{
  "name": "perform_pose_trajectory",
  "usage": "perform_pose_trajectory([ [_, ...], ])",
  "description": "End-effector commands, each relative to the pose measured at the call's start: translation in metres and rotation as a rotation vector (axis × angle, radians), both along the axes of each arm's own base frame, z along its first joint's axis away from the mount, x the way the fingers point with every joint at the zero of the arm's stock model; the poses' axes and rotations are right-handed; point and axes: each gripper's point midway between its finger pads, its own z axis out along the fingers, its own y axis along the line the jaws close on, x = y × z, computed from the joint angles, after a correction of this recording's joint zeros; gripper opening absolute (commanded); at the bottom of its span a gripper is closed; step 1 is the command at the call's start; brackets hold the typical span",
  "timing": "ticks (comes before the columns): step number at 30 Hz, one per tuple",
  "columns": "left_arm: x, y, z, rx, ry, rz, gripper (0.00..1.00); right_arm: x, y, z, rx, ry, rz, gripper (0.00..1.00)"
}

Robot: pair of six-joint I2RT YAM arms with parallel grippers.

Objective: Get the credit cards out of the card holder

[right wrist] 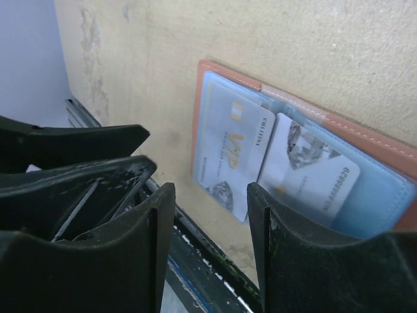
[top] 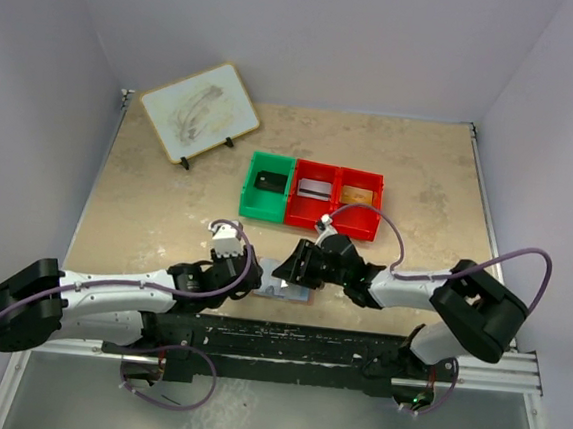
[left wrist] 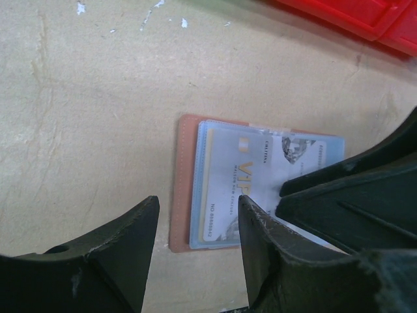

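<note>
The card holder (top: 302, 295) lies open and flat near the table's front edge, its tan border (left wrist: 184, 195) framing pale blue panels. A pale VIP credit card (left wrist: 238, 173) (right wrist: 225, 147) sits in one panel. A second credit card (right wrist: 313, 171), printed with a diamond, sits in the other. My left gripper (left wrist: 197, 244) (top: 250, 279) is open over the holder's near corner, with nothing between its fingers. From the other side my right gripper (right wrist: 210, 225) (top: 297, 268) is open just off the VIP card's edge, holding nothing. Its fingers (left wrist: 352, 195) cover part of the holder in the left wrist view.
Behind the holder stand a green bin (top: 251, 186) with a dark item and two joined red bins (top: 332, 221), each with a card-like piece inside. A small whiteboard (top: 199, 112) leans on a stand at the back left. The black rail (right wrist: 215, 267) runs along the table's front edge.
</note>
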Motion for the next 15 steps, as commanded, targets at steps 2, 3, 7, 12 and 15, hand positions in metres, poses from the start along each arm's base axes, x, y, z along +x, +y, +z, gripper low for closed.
perform_pose_trajectory([
  [2, 0.008, -0.025, 0.029, -0.075, -0.049, -0.061, 0.46, 0.001, 0.009, -0.005, 0.003, 0.018, 0.025, 0.51],
  [3, 0.009, -0.023, 0.029, -0.062, -0.051, -0.056, 0.45, 0.001, 0.008, -0.012, -0.01, 0.028, 0.024, 0.5],
  [7, 0.015, -0.02, 0.026, -0.046, -0.034, -0.052, 0.4, 0.001, -0.003, -0.038, -0.047, 0.079, -0.051, 0.5],
  [12, 0.016, -0.026, 0.022, -0.079, -0.001, -0.095, 0.35, -0.007, -0.01, -0.042, 0.02, 0.117, -0.088, 0.48],
  [15, 0.011, -0.037, 0.018, -0.107, 0.019, -0.144, 0.32, -0.008, -0.008, -0.045, 0.025, 0.128, -0.076, 0.46],
])
